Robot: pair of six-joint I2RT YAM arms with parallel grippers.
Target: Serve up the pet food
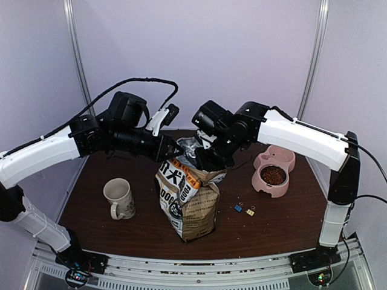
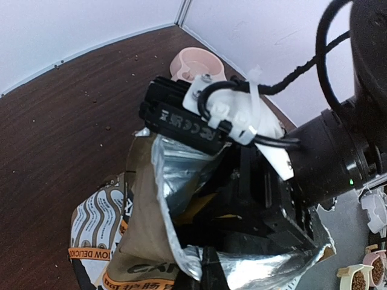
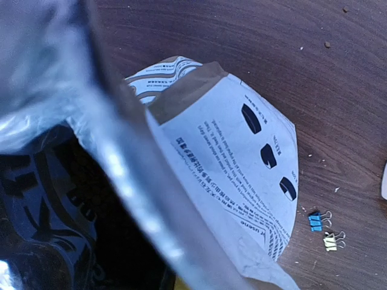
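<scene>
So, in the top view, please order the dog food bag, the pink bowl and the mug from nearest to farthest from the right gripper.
From the right gripper:
1. dog food bag, right at the gripper, in the middle of the table.
2. pink bowl, on the right side.
3. mug, beyond the bag, on the left side.

The brown paper bag (image 2: pixel 139 229) stands open on the dark wooden table (image 2: pixel 60 121), showing its crumpled silver lining (image 2: pixel 181 169). The black right arm (image 2: pixel 338 145) reaches down into its mouth. Behind them sits a pink bowl (image 2: pixel 193 63).
</scene>
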